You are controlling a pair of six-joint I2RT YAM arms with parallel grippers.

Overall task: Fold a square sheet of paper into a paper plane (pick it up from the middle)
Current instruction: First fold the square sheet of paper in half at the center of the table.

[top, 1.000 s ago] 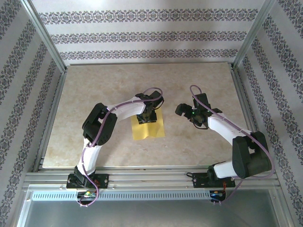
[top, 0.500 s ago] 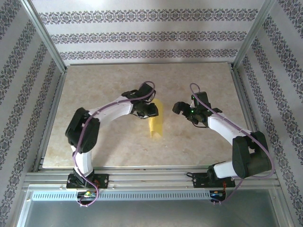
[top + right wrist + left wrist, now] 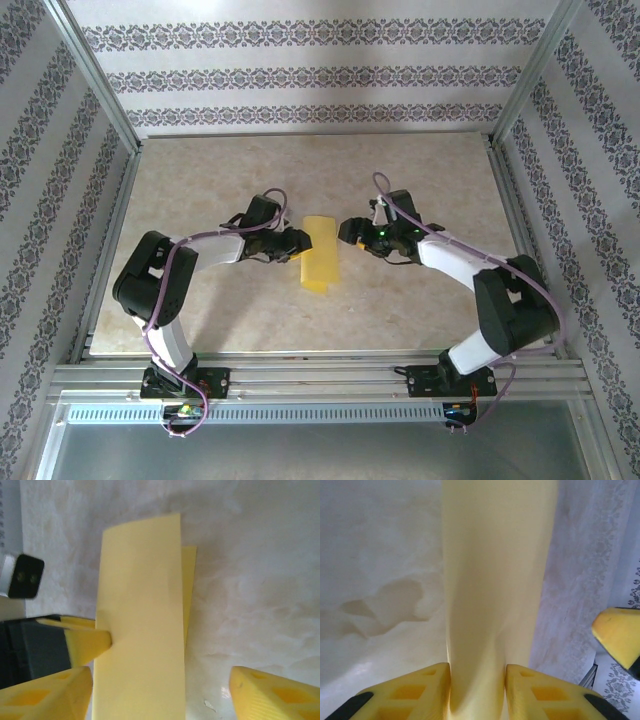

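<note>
Right gripper has closed in on the lifted square sheet of paper, jaws apart, just short of it. Left gripper is part open around the bent edge; 1st crease looks near.

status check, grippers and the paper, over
Copy: left gripper part open around the square sheet of paper, folded double. right gripper open, sheet just beyond its jaws. Nothing else in the way.

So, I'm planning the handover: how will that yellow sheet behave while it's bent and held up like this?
Probably floppy: the square sheet of paper bows into a curve beyond the left pincer rather than lying flat. Likely very light, since it is only a sheet of paper. It may buckle if the right pincer, its jaws apart, nudges it.
</note>
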